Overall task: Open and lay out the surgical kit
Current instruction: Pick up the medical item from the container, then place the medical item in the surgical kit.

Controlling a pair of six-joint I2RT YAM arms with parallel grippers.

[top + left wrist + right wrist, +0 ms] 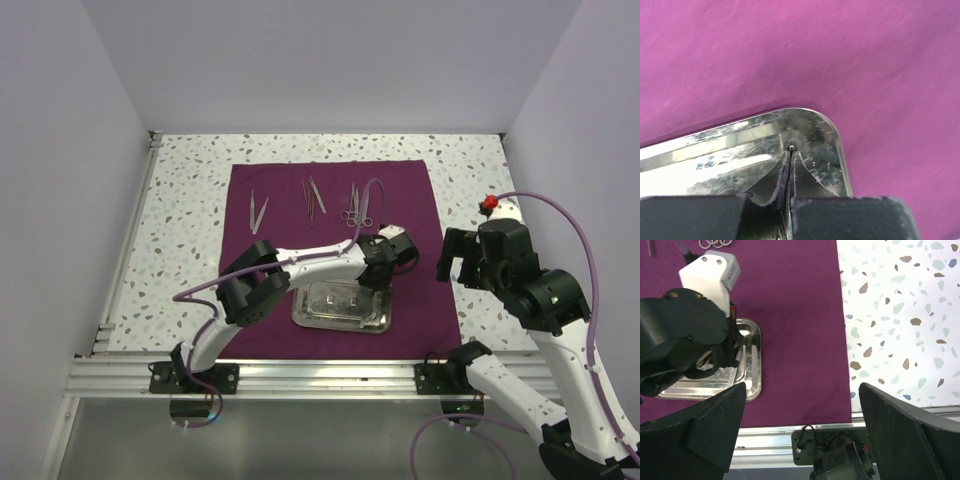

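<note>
The dark purple cloth (335, 250) lies spread flat on the table. The steel tray (372, 322) sits on its near part, and it also shows in the left wrist view (715, 150) and the right wrist view (754, 365). Tweezers (258, 212), another thin instrument pair (314, 195) and ring-handled scissors (355, 208) lie in a row on the cloth's far part. My left gripper (385, 265) (791, 160) is over the tray's far right corner, shut on a thin silver instrument whose tip (791, 148) shows between the pads. My right gripper (455, 262) (802, 430) is open and empty above the cloth's right edge.
Speckled tabletop (470, 190) surrounds the cloth. White walls stand on the left, back and right. An aluminium rail (300, 375) runs along the near edge. The left arm (685, 335) fills the left of the right wrist view, over the tray.
</note>
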